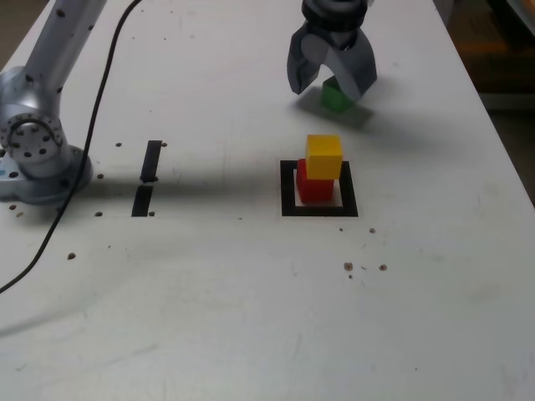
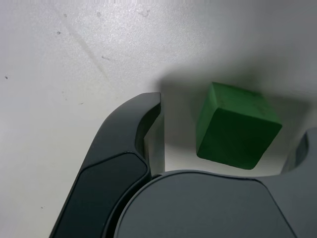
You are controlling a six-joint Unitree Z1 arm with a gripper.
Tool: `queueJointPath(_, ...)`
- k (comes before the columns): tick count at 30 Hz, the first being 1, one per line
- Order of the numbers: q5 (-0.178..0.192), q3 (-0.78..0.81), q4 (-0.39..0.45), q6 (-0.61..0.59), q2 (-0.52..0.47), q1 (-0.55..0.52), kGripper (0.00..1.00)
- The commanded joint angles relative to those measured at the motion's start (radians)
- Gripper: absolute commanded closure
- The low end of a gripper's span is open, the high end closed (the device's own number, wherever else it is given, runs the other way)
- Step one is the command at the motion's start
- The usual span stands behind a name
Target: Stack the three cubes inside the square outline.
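In the exterior view, a yellow cube point(image 1: 323, 156) sits on top of a red cube point(image 1: 314, 187) inside the black square outline point(image 1: 318, 210). Behind the stack, farther from the camera, a green cube point(image 1: 336, 100) rests on the white table. My gripper point(image 1: 331, 92) hangs over it, open, with one finger on each side. In the wrist view the green cube point(image 2: 235, 126) lies between the jaws of the gripper point(image 2: 230, 121). A gap of bare table separates it from one dark finger point(image 2: 148, 124). The other finger shows only at the frame's edge.
Two short black strips point(image 1: 152, 160) point(image 1: 142, 200) lie at the exterior view's left, near the arm's grey base point(image 1: 33, 142) and its black cable point(image 1: 104, 75). Small dark specks point(image 1: 349, 266) dot the table in front of the outline. The table's edge runs along the right.
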Motion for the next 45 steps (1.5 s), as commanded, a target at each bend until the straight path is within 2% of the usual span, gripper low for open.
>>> queueJointPath(1, 0.004, -0.003, -0.007, 0.006, 0.007, -0.005, 0.15)
queueJointPath(4, 0.017, -0.001, -0.005, 0.015, 0.015, -0.008, 0.21)
queueJointPath(8, 0.026, 0.004, -0.002, 0.019, 0.019, -0.008, 0.41)
queueJointPath(11, 0.026, 0.003, -0.003, 0.019, 0.016, -0.011, 0.56)
queueJointPath(21, 0.009, -0.016, -0.001, 0.013, 0.005, -0.014, 0.89)
queueJointPath(25, 0.007, -0.066, 0.069, -0.014, -0.02, -0.015, 0.97)
queueJointPath(29, 0.023, -0.166, 0.226, -0.077, -0.066, -0.023, 0.99)
queueJointPath(33, 0.038, -0.247, 0.396, -0.219, -0.145, -0.04, 0.99)
queueJointPath(36, 0.013, -0.258, 0.474, -0.413, -0.222, -0.085, 1.0)
queueJointPath(41, -0.067, -0.244, 0.491, -0.723, -0.283, -0.225, 1.0)
queueJointPath(45, -0.091, -0.218, 0.492, -0.941, -0.294, -0.355, 1.0)
